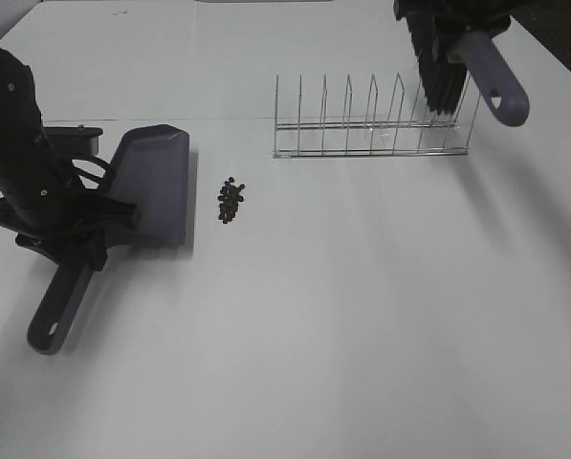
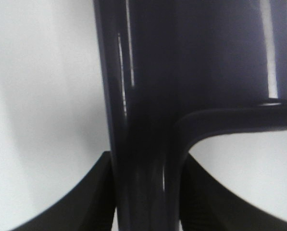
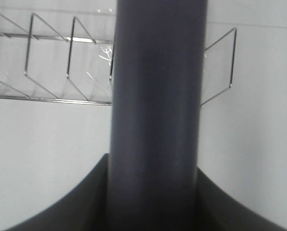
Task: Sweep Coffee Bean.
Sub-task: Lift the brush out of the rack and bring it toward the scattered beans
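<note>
1. Nearest us, toward the bench's (image 1: 362, 363) near left corner, the dustpan (image 1: 156, 186) trails its handle. The left gripper (image 1: 92, 239) is clamped on that handle, jaws tight on both sides.
2. We find the coffee beans (image 1: 230, 201) in one small heap left of the bench's middle, just beside the pan's long edge but apart from it.
3. By the far right corner, the right gripper (image 1: 452, 11) is closed on the brush (image 1: 462, 57), at the right end of a wire rack (image 1: 371, 124). We cannot tell whether the bristles touch its wires.
4. We judge the step in hand to be carrying the brush to the beans. Done well, it lifts clear of the wires, lands on the heap's side away from the pan, and strokes short and low toward the pan's edge.
5. We would keep the pan's lip flat on the bench, lest beans roll under.
6. Only the rack stands in the way, though a fast stroke may scatter the round beans.
</note>
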`<action>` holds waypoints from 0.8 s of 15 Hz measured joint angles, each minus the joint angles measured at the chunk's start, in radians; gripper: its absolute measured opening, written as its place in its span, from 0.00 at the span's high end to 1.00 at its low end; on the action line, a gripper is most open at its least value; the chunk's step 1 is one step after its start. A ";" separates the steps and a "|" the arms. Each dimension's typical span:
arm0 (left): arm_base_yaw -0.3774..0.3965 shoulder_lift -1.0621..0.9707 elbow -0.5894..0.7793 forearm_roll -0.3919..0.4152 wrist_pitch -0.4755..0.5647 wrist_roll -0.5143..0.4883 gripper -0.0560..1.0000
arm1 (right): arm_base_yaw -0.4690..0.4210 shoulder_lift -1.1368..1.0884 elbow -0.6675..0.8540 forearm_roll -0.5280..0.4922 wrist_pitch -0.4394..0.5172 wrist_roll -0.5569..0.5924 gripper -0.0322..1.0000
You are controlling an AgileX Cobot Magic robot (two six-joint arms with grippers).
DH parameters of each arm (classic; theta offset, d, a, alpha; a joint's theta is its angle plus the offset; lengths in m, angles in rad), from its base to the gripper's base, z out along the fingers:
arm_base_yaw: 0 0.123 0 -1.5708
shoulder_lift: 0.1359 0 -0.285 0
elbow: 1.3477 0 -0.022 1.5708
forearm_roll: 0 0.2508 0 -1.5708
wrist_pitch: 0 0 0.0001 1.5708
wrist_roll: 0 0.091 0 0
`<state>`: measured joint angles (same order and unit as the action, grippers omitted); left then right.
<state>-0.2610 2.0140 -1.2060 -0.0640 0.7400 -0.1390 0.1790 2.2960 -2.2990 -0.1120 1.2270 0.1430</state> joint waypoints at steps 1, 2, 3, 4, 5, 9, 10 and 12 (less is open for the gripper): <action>0.000 0.000 0.000 0.000 0.000 0.000 0.61 | 0.000 -0.042 0.000 0.017 0.000 0.000 0.68; 0.000 0.000 0.000 0.006 0.007 0.000 0.61 | 0.002 -0.095 0.020 0.042 -0.002 0.000 0.68; 0.000 0.000 0.000 0.022 0.024 0.000 0.61 | 0.008 -0.161 0.064 0.051 -0.003 0.000 0.68; 0.000 0.000 0.000 0.035 0.038 -0.005 0.61 | 0.014 -0.188 0.091 0.053 -0.003 0.000 0.68; 0.000 0.000 0.000 0.064 0.070 -0.031 0.61 | 0.032 -0.260 0.176 0.052 -0.004 0.000 0.68; -0.020 0.000 0.000 0.133 0.102 -0.130 0.61 | 0.157 -0.392 0.472 0.043 0.010 0.026 0.68; -0.059 0.016 0.000 0.133 0.090 -0.142 0.61 | 0.225 -0.365 0.551 0.016 0.011 0.061 0.68; -0.075 0.063 0.000 0.132 0.080 -0.172 0.61 | 0.277 -0.314 0.561 -0.014 0.009 0.084 0.68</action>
<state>-0.3360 2.0770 -1.2060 0.0680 0.8200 -0.3110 0.4560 1.9820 -1.7380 -0.1260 1.2360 0.2270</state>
